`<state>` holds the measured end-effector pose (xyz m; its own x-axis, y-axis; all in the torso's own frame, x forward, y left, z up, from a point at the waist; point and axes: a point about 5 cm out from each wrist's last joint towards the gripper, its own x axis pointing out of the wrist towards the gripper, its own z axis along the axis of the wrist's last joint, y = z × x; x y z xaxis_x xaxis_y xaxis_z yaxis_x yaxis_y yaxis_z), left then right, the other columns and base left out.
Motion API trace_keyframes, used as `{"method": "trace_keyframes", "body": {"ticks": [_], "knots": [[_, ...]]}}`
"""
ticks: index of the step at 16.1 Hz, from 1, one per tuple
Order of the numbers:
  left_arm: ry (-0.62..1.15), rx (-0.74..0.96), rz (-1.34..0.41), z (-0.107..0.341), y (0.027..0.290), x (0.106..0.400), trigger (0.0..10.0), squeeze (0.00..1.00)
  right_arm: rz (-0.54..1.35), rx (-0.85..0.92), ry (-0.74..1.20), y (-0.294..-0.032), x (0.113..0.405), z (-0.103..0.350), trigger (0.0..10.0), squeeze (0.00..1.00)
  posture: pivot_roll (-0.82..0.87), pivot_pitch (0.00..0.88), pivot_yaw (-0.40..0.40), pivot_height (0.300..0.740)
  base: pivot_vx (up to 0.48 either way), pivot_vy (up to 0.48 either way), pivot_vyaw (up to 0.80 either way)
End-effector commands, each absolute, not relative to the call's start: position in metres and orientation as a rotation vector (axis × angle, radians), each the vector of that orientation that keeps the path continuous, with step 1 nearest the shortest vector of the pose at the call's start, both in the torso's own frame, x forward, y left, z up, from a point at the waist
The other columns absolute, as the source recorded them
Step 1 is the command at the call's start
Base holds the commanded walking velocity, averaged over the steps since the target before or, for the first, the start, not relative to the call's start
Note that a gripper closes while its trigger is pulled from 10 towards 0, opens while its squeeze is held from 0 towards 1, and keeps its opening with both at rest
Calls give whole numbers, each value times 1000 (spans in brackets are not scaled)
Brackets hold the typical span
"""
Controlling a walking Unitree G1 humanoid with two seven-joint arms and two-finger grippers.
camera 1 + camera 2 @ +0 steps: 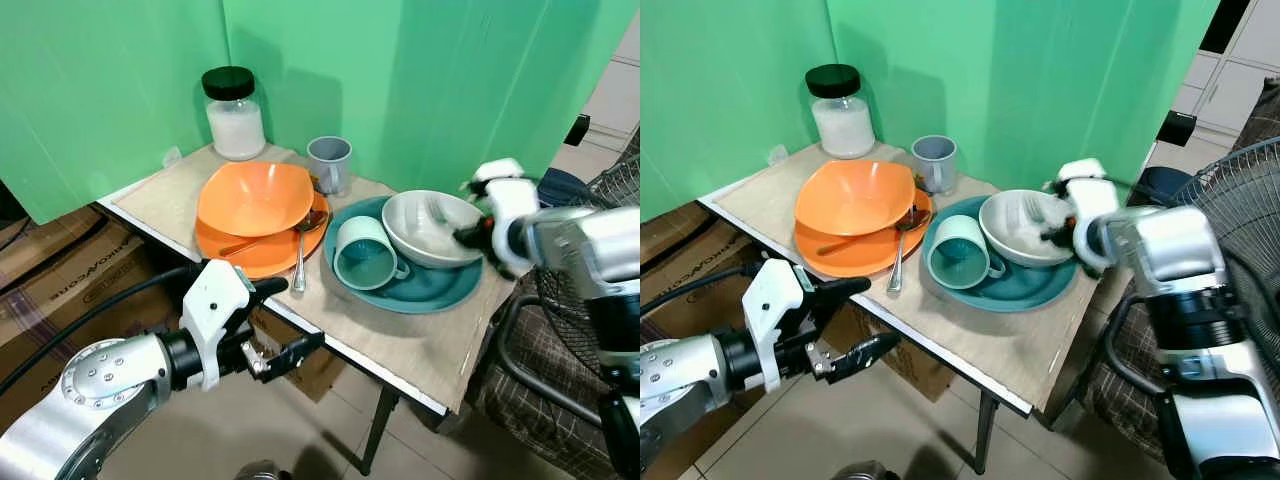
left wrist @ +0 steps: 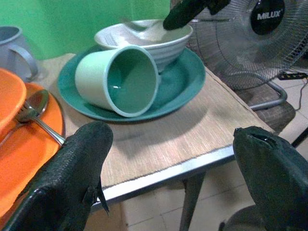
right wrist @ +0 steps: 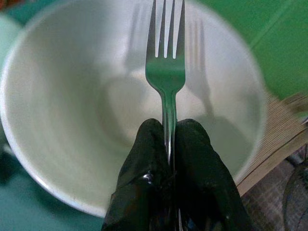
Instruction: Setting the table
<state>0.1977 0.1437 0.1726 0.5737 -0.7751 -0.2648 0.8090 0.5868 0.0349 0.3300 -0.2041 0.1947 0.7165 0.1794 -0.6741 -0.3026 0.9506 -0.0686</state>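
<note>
Right hand point(image 3: 169, 144) pinches fork point(image 3: 165, 72), handle hidden, seemingly over bowl point(image 3: 57, 144)

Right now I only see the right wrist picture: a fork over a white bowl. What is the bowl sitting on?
Observer: The white bowl sits on a teal plate, near the table's right edge.
Operator: Is anything else on that plate?
Observer: Yes, a pale green mug lies tipped on its side beside the bowl.
Operator: Where is my other hand?
Observer: The left gripper hangs open in front of the table's near edge, below the orange plate, holding nothing.
Operator: Any spoon?
Observer: A spoon leans on the orange plate's rim, next to the orange bowl.
</note>
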Motion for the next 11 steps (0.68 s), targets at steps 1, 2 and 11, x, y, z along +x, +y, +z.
{"method": "trace_keyframes", "body": {"ticks": [1,2,11], "knots": [[216,178,-904,174,146,202,10000,0,255,-169,647,-206,330,213,0,0,68,0,36,740,0,0,0],[187,178,-876,177,146,206,10000,0,267,-148,549,-206,325,224,0,0,69,0,40,740,0,0,0],[35,158,-474,181,128,241,10000,0,241,171,-111,-162,254,211,10000,0,54,0,65,740,0,0,-86]]}}
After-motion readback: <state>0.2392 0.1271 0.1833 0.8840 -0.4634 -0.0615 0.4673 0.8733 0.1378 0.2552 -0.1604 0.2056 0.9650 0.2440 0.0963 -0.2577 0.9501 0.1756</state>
